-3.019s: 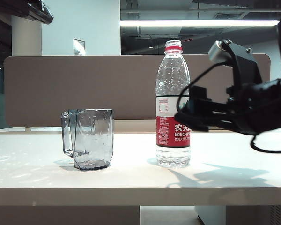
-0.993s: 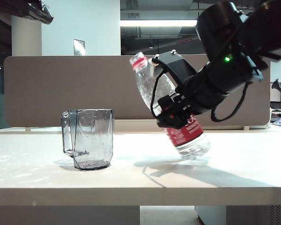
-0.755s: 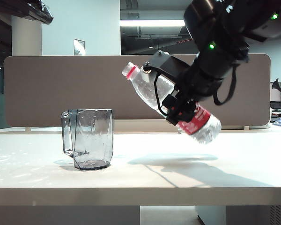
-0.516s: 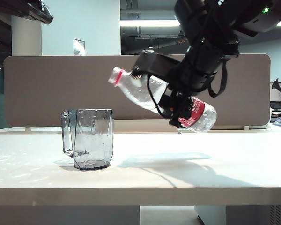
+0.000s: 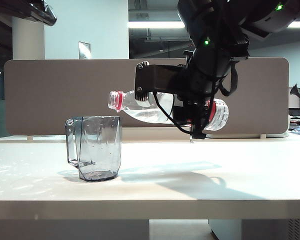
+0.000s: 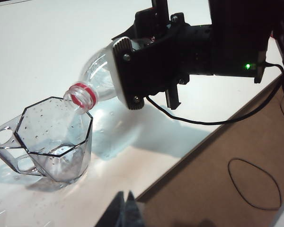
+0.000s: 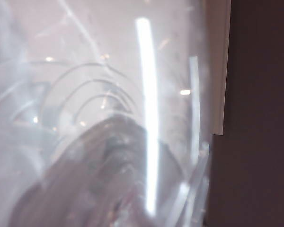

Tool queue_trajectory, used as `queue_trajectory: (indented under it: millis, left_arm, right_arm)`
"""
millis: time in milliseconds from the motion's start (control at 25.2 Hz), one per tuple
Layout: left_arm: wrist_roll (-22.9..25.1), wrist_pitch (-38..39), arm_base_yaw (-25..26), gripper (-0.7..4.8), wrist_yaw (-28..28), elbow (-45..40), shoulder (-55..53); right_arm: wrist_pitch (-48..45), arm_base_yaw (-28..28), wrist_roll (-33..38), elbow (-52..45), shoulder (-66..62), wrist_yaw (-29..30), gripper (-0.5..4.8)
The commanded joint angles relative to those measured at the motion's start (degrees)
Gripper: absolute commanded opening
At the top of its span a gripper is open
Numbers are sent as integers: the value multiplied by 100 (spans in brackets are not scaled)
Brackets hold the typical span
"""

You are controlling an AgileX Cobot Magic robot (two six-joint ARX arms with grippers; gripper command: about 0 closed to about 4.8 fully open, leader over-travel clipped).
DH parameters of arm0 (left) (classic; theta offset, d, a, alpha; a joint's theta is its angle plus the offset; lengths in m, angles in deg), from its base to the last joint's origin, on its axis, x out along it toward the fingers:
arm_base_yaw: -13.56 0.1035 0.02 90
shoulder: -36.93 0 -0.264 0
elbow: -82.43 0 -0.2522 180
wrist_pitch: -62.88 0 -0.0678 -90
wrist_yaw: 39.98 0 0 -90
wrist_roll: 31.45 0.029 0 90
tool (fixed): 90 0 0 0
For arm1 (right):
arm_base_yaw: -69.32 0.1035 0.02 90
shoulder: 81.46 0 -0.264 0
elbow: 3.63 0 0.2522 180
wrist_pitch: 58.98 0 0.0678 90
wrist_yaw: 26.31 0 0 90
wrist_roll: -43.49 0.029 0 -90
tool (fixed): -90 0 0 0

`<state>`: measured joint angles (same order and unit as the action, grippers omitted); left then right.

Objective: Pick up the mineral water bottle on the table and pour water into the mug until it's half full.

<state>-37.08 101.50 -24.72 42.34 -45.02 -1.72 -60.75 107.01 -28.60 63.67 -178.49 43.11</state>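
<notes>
The mineral water bottle point(image 5: 140, 107) lies almost level in the air, its red-ringed open neck over the rim of the mug point(image 5: 95, 147). My right gripper point(image 5: 190, 114) is shut on the bottle's labelled middle. Water lies along the bottle's lower side; I see no clear stream. The grey faceted mug stands on the white table point(image 5: 200, 190), handle to the left. In the left wrist view the bottle point(image 6: 97, 71) points into the mug point(image 6: 52, 137), and my left gripper point(image 6: 125, 208) is shut, empty and apart from both. The bottle point(image 7: 85, 94) fills the right wrist view.
A beige partition point(image 5: 55, 95) runs behind the table. The table's thick front edge point(image 5: 140, 209) faces the camera. In the left wrist view a thin cable loop point(image 6: 253, 184) lies on a brown surface beyond the table's edge. A dark object point(image 5: 40, 12) hangs at the upper left.
My right gripper lifted the bottle off the table, carried it left towards the mug and tipped it from upright to nearly level. The mug has not moved.
</notes>
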Motion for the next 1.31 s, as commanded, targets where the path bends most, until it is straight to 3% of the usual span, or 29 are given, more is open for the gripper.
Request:
queue_trajectory:
  millis: [40, 516, 834, 1311]
  left_arm:
    - [26, -55, -7, -1, -4, 42, 11]
    - [26, -52, -7, -1, -4, 42, 11]
    - [26, -55, -7, -1, -7, 42, 11]
    - [26, -55, -7, -1, -4, 42, 11]
  right_arm:
    - [-275, 9, -168, 68, 74, -205, 198]
    - [39, -87, -496, 601, 39, -393, 198]
    - [44, -94, -1351, 634, 39, -400, 198]
    - [26, -98, -1818, 640, 39, -551, 198]
